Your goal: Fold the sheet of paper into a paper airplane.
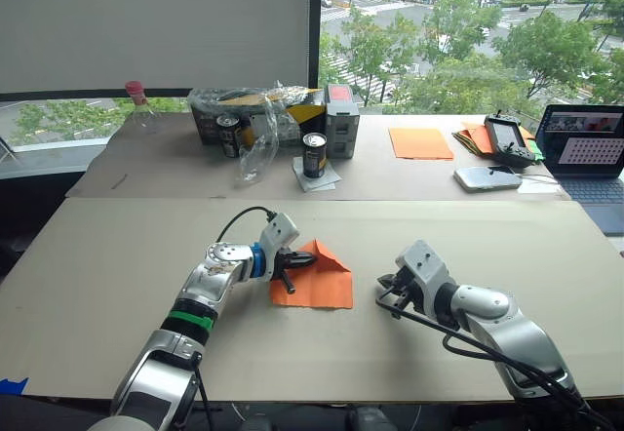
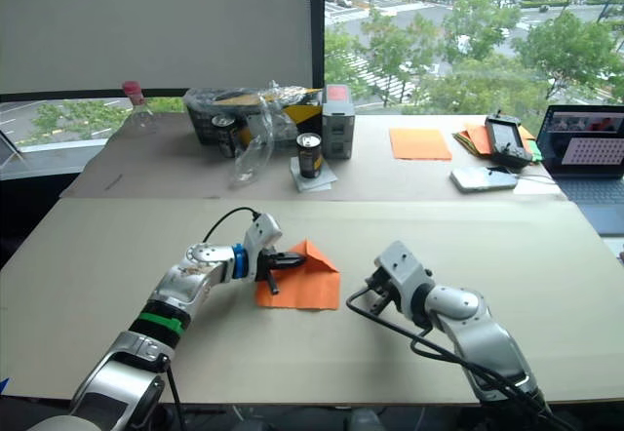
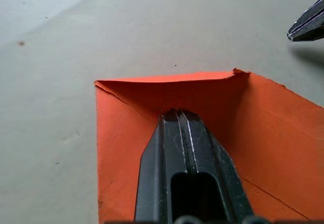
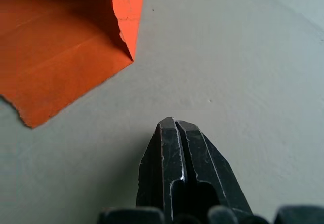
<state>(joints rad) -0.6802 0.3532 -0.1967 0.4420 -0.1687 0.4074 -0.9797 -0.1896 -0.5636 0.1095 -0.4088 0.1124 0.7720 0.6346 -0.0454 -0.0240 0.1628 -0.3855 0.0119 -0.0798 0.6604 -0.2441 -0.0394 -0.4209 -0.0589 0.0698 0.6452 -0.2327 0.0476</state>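
Left wrist view: clenched left gripper [image 3: 178,113] pinning sheet of paper [image 3: 273,133], folded flap may spring up, clenched right gripper [image 4: 174,123] empty, idle alongside.

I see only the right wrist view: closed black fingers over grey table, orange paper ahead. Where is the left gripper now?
Observer: The left gripper rests on the sheet of paper, at its left side, fingers closed together.
Operator: Is the paper folded already?
Observer: Partly. The head views show its far corners folded in, making a point away from the robot.
Operator: Does my right gripper touch the paper?
Observer: No. The right gripper sits on bare table, apart from the sheet's right edge.
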